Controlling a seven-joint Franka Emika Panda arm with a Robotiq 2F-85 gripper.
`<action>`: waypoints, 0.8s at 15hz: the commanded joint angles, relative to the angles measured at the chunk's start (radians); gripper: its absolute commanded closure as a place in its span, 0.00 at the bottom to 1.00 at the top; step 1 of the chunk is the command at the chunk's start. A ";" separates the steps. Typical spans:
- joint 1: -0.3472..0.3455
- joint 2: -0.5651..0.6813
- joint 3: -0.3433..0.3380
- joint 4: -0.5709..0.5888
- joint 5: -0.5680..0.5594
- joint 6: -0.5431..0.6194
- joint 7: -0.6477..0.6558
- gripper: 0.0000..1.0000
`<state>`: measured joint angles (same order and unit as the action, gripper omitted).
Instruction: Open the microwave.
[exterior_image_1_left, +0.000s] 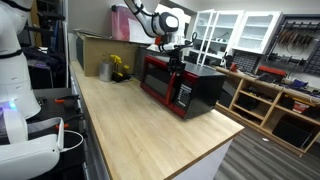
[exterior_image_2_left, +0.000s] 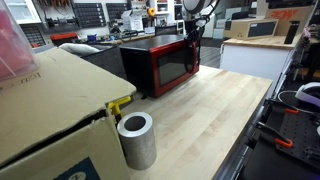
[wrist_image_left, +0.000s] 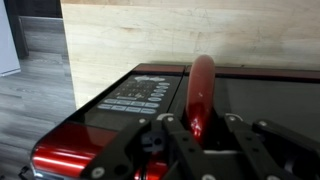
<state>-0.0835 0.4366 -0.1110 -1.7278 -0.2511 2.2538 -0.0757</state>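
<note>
The microwave (exterior_image_1_left: 185, 88) stands on the wooden countertop, with a black casing, a red-framed front and a dark glass door. It shows in both exterior views (exterior_image_2_left: 160, 62), and its door looks closed. In the wrist view I see its control panel (wrist_image_left: 130, 98) and its red door handle (wrist_image_left: 203, 80). My gripper (wrist_image_left: 203, 125) reaches down onto the microwave's front edge (exterior_image_1_left: 177, 60) (exterior_image_2_left: 190, 35). Its fingers sit on either side of the red handle and press against it.
A brown cardboard box (exterior_image_2_left: 45, 110) (exterior_image_1_left: 98, 48) stands at the counter's far end. Beside it are a grey cylinder (exterior_image_2_left: 136, 140) (exterior_image_1_left: 105, 70) and a yellow object (exterior_image_1_left: 120, 67). The wooden countertop (exterior_image_1_left: 150, 130) stretches in front of the microwave. Shelves and cabinets stand beyond the counter.
</note>
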 joint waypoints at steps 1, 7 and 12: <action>0.025 -0.102 0.011 -0.163 -0.005 0.010 0.029 0.94; 0.034 -0.197 0.006 -0.329 -0.024 0.063 0.055 0.94; 0.037 -0.350 0.021 -0.533 -0.013 0.075 0.176 0.49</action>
<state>-0.0747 0.1944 -0.1156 -2.0901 -0.2809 2.3422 0.0916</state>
